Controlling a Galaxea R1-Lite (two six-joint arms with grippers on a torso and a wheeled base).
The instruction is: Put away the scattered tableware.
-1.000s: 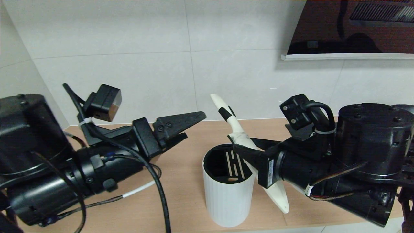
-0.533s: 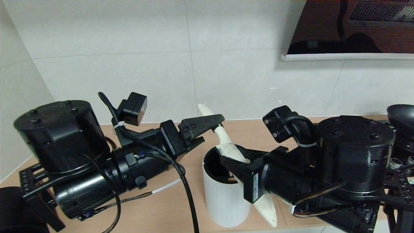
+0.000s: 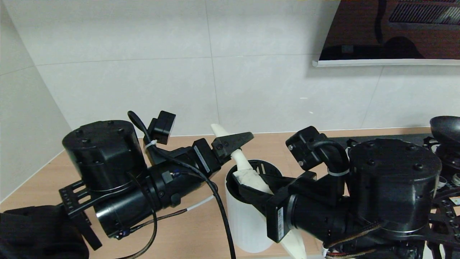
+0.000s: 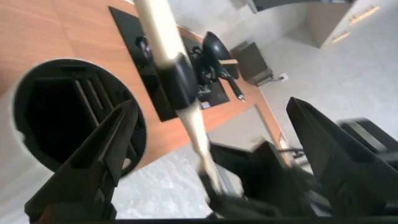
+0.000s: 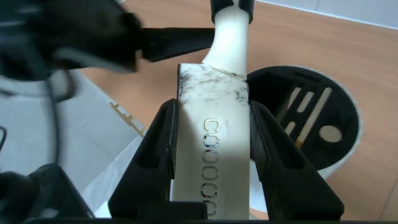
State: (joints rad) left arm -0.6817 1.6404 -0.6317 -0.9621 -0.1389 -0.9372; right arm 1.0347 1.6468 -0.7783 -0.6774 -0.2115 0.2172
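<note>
A kitchen: tiled wall (image 3: pixel 143 54), wooden counter (image 3: pixel 43 180), range hood (image 3: pixel 388 32).

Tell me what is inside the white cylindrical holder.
A black slotted insert with a round hole in its floor; no tableware seen in it. The white utensil in the right claw covers part of the opening.

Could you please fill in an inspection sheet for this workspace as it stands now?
Surface: wooden counter, bare where visible.
Job's things: white ribbed holder stands upright, with a black slotted insert. The white spatula is held tilted over the holder, not inside.
Clutter: dark round item at the right edge, too cut off to identify.
Hands: right hand is shut on the spatula's blade. The left hand is open, with a finger on either side of the handle.
Cables: black cable loops from the left arm past the holder.
Surroundings: white tiled wall, dark hood, black hob.
</note>
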